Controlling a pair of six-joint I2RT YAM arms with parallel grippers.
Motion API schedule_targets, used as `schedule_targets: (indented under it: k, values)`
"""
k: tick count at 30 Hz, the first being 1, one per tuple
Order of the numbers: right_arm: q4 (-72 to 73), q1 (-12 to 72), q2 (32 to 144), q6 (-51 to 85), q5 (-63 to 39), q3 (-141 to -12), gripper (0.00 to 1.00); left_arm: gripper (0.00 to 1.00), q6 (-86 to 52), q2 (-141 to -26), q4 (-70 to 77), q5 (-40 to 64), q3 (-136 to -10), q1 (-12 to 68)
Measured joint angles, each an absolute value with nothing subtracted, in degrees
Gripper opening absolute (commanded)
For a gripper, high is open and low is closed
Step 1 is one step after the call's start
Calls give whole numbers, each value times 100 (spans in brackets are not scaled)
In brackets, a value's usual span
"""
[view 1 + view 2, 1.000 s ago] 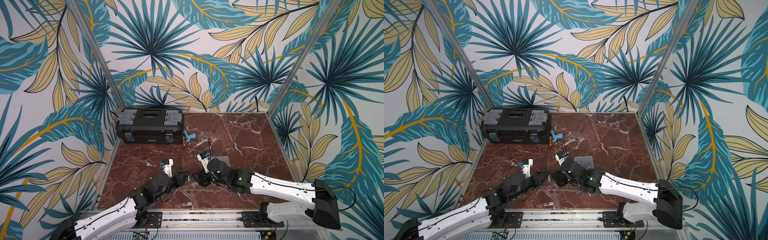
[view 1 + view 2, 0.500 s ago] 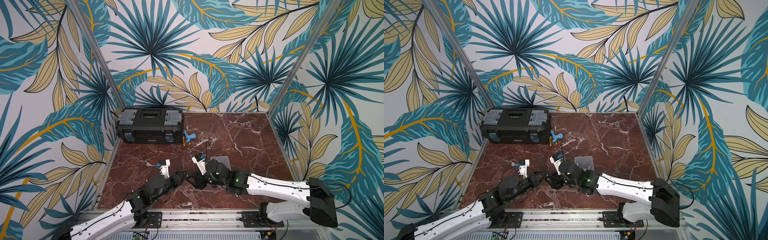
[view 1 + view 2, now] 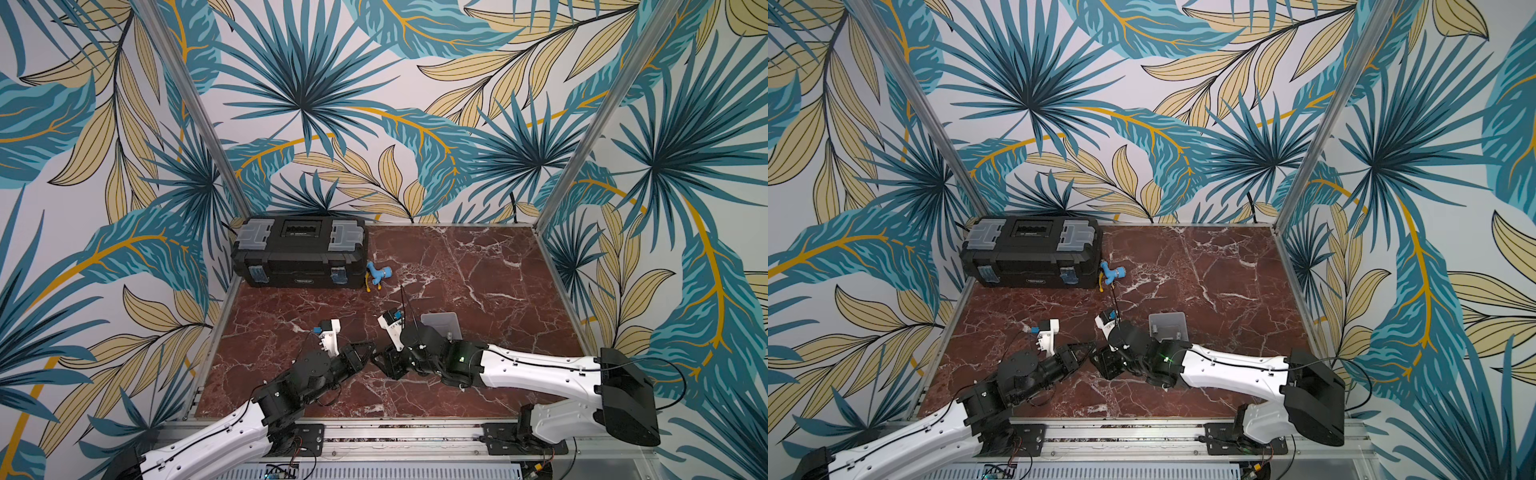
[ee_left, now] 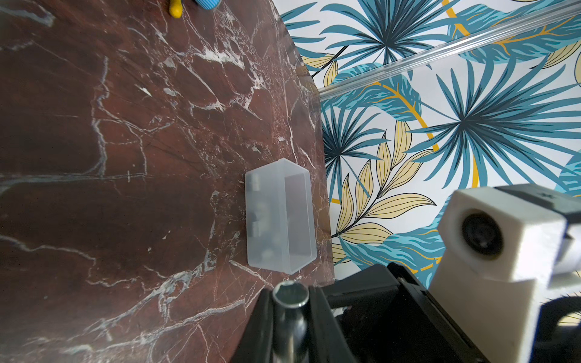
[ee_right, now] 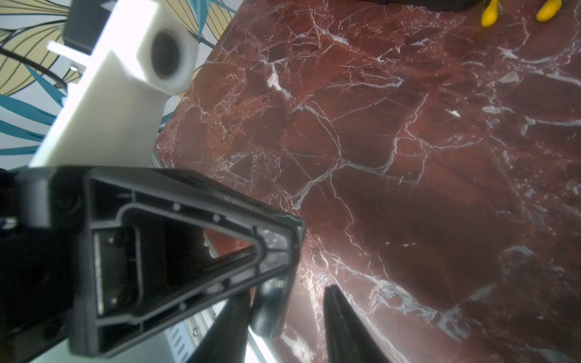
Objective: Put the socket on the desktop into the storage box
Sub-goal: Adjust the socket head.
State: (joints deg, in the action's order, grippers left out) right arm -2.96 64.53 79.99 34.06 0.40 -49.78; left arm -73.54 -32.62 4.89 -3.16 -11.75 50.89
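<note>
The socket (image 4: 289, 317), a shiny metal cylinder, is held above the desktop (image 3: 478, 270) with my left gripper (image 4: 290, 297) shut on it. In both top views the left gripper (image 3: 368, 351) (image 3: 1090, 349) meets my right gripper (image 3: 380, 363) (image 3: 1102, 361) tip to tip near the front middle. In the right wrist view the socket (image 5: 270, 306) lies between the right gripper's (image 5: 286, 298) open jaws, against one finger and with a gap to the other. The pale grey storage box (image 3: 440, 326) (image 3: 1167, 326) (image 4: 279, 217) stands just behind the right wrist, with small items inside.
A large black toolbox (image 3: 299, 253) sits at the back left, with a blue and yellow toy (image 3: 378, 274) beside it. Aluminium rails (image 3: 395, 428) edge the front, and leaf-patterned walls close in the other sides.
My right gripper has shifted a little left onto the socket's end and its jaws have narrowed around it. The left gripper has stayed shut on the socket, almost in place.
</note>
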Motion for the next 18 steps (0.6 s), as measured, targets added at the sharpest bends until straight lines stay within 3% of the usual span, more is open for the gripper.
schedule_targets:
  k: [14, 18]
  values:
    - [-248, 6471, 8252, 3468, -119, -5061, 31, 0, -7363, -3238, 460, -296, -1072, 5078]
    - [-266, 6471, 8291, 3527, -137, -5070, 16, 0, -7360, -3232, 458, -298, -1072, 5078]
